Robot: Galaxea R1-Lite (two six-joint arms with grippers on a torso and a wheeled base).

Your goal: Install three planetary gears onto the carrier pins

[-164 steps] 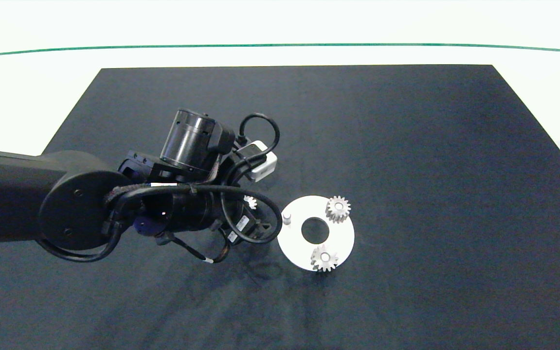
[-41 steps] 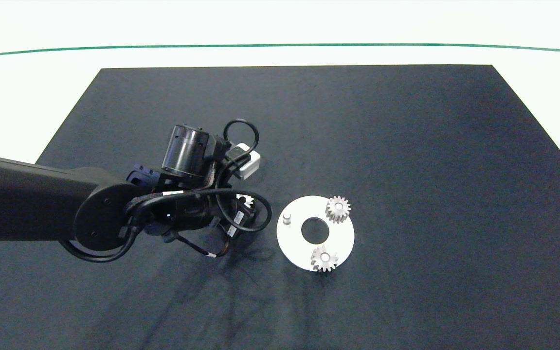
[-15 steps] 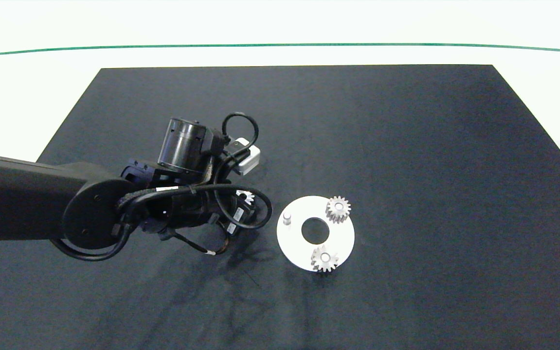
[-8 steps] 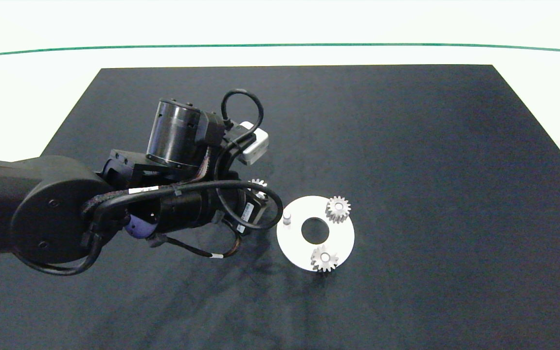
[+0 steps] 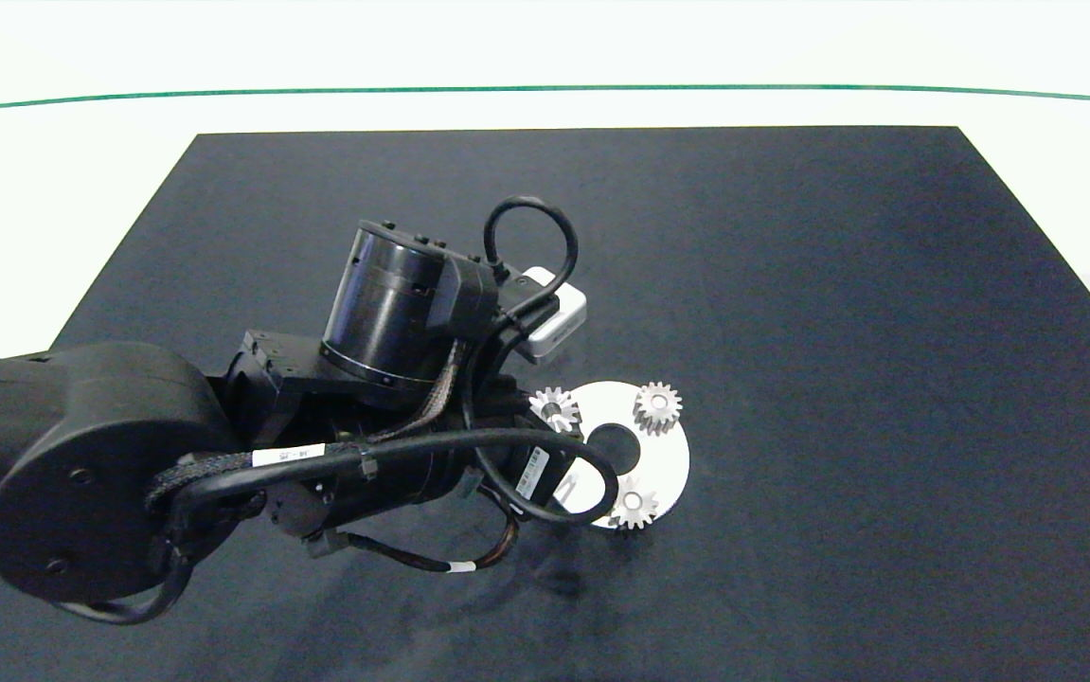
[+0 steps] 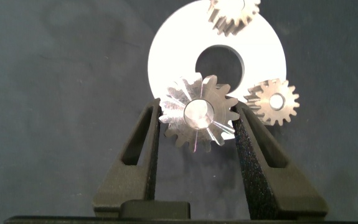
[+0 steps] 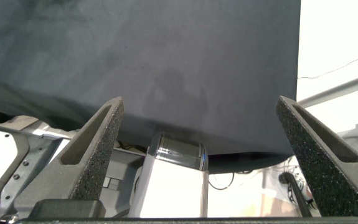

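Left gripper (image 6: 195, 124) clenched on a silvery toothed gear (image 6: 197, 120) above the flat white disc (image 6: 166, 50) on the black mat (image 5: 791, 284), two matching gears (image 5: 658, 407) seated on the disc, no legible writing, right gripper (image 7: 203, 140) spread wide beyond the mat's edge.

Right end effector (image 7: 197, 134), fingers wide apart, beyond dark mat's edge.

surface: white table (image 5: 52, 170) | on it: black mat (image 5: 791, 284); white disc (image 5: 668, 455) on mat
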